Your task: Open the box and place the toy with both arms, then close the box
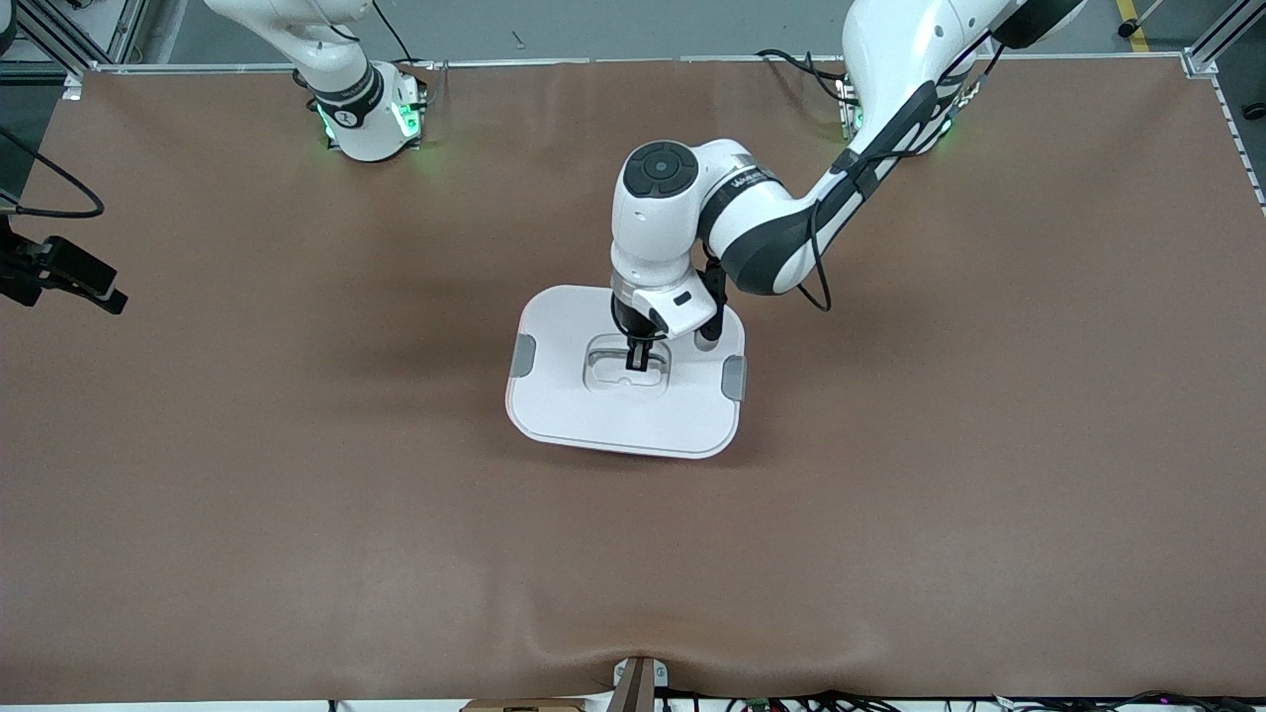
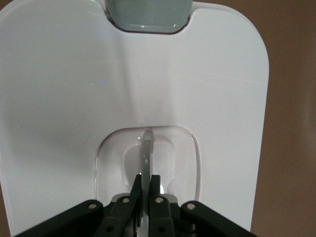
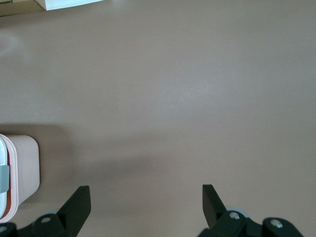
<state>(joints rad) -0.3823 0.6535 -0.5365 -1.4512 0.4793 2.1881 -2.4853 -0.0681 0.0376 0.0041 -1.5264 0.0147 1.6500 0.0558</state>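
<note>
The box [image 1: 584, 405] hangs from my left gripper above mid-table with its white lid on and a grey clip [image 1: 522, 356] at each end. My left gripper [image 1: 638, 358] is down in the lid's recessed clear handle [image 1: 605, 374]. In the left wrist view the gripper [image 2: 146, 180] is shut on the handle's thin upright rib [image 2: 146, 148]. My right gripper [image 1: 111, 297] waits high over the table's right-arm end, open and empty [image 3: 146, 195]. The right wrist view shows a corner of the box's pinkish base [image 3: 24, 170]. The toy is not in view.
Brown mat [image 1: 297, 494] covers the table. A small bracket [image 1: 636, 682] sits at the table edge nearest the front camera. A pale flat object [image 3: 64, 4] shows at the edge of the right wrist view. Cables [image 1: 791, 64] lie by the left arm's base.
</note>
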